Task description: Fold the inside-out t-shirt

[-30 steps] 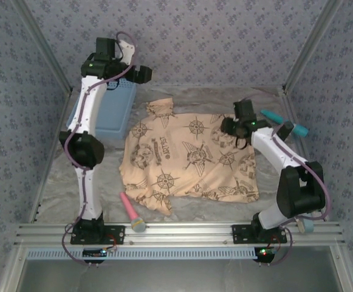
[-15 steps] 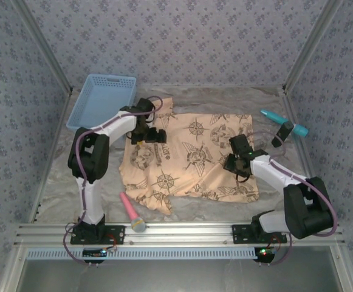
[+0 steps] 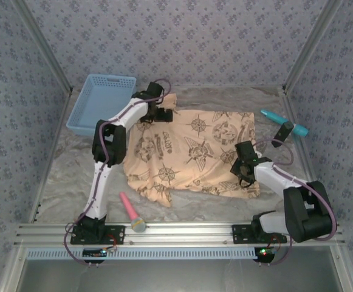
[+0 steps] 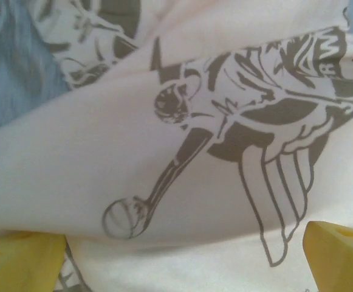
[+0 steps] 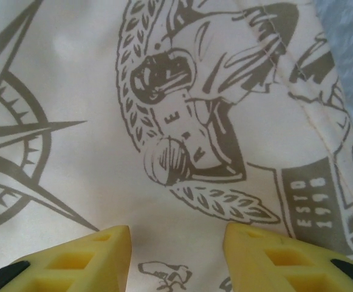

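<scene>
The inside-out t-shirt (image 3: 191, 152) is lying spread flat across the middle of the table (image 3: 61, 182), its dark compass and winged prints showing. Its lower left corner is pointing toward a pink stick-like tool (image 3: 129, 210) near the bottom rail. The left gripper (image 3: 160, 114) is sitting at the shirt's upper left corner, just right of the blue basket (image 3: 100, 103) in the upper left of the overhead view. In the left wrist view its yellow fingertips (image 4: 18, 258) are showing in the two bottom corners of the frame, spread wide, with a soft fold of pale cloth and a winged emblem lying between them and nothing pinched. The right gripper (image 3: 244, 168) is sitting low over the shirt's right part, close to its right edge. In the right wrist view its yellow fingers (image 5: 73, 258) are standing partly apart at the bottom of the frame, with flat cloth between them and no fabric gathered. Above them a crest emblem is showing, and a stitched seam is running down the right side. A teal tool (image 3: 284, 121) is lying on the table off the shirt's upper right corner.
</scene>
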Motion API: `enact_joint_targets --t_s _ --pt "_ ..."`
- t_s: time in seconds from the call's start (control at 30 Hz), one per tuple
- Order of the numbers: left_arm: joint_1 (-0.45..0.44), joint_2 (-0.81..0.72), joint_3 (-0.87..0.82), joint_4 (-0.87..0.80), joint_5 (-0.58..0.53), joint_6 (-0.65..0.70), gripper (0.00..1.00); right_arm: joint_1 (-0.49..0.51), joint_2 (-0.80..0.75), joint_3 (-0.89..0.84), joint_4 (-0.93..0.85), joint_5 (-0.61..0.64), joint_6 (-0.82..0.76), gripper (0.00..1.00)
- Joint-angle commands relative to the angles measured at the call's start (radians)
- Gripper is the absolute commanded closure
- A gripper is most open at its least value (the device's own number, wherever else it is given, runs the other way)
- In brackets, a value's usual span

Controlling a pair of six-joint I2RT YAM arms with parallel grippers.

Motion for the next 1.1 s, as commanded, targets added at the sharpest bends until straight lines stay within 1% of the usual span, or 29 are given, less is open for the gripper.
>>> enact_joint_targets --t_s 0.0,0.13,0.23,0.3,0.37,0.4,0.47,0.5,0.57,0.67,0.77,0.83,0.87,0.93,1.0,1.07 --pt "0.010 0.138 0.165 -0.115 0.005 0.027 0.00 -0.058 0.069 -0.006 0.064 0.004 -0.023 0.54" --pt "0.017 0.218 0.329 -0.144 0.021 0.033 0.00 -0.124 0.147 0.050 0.089 -0.049 -0.058 0.53" --pt "0.013 0.190 0.361 -0.149 0.051 0.054 0.00 -0.117 0.129 0.094 0.055 -0.081 -0.090 0.51" --pt "0.005 0.127 0.351 -0.164 0.055 0.083 0.00 -0.111 0.088 0.124 0.003 -0.103 -0.100 0.49" --pt "-0.009 0.043 0.314 -0.172 0.036 0.107 0.00 -0.097 0.028 0.150 -0.061 -0.117 -0.103 0.49" --pt "-0.016 -0.006 0.285 -0.171 0.028 0.115 0.00 -0.079 -0.012 0.163 -0.096 -0.111 -0.103 0.48" --pt "-0.029 -0.107 0.221 -0.165 0.016 0.118 0.00 -0.019 -0.090 0.178 -0.135 -0.110 -0.191 0.48" --pt "-0.035 -0.161 0.189 -0.166 0.005 0.118 0.00 0.027 -0.135 0.182 -0.148 -0.111 -0.228 0.49" --pt "-0.051 -0.269 0.095 -0.163 -0.015 0.111 0.00 0.119 -0.205 0.177 -0.139 -0.174 -0.303 0.51" --pt "-0.079 -0.459 -0.124 -0.126 -0.061 0.063 0.00 0.300 -0.275 0.118 -0.050 -0.268 -0.406 0.52" --pt "-0.099 -0.675 -0.449 -0.045 -0.090 -0.035 0.00 0.517 -0.269 0.072 0.025 -0.282 -0.503 0.50" --pt "-0.102 -0.818 -0.677 0.015 -0.077 -0.118 0.00 0.642 -0.214 0.061 0.064 -0.279 -0.548 0.49" --pt "-0.102 -0.875 -0.766 0.038 -0.068 -0.142 0.00 0.682 -0.179 0.064 0.075 -0.281 -0.555 0.48" --pt "-0.101 -0.986 -0.929 0.062 -0.078 -0.190 0.00 0.743 -0.091 0.079 0.117 -0.289 -0.542 0.46" --pt "-0.102 -1.072 -1.057 0.065 -0.090 -0.216 0.00 0.786 -0.002 0.096 0.175 -0.316 -0.540 0.42" --pt "-0.101 -1.135 -1.147 0.066 -0.098 -0.234 0.00 0.824 0.084 0.124 0.214 -0.264 -0.521 0.41"
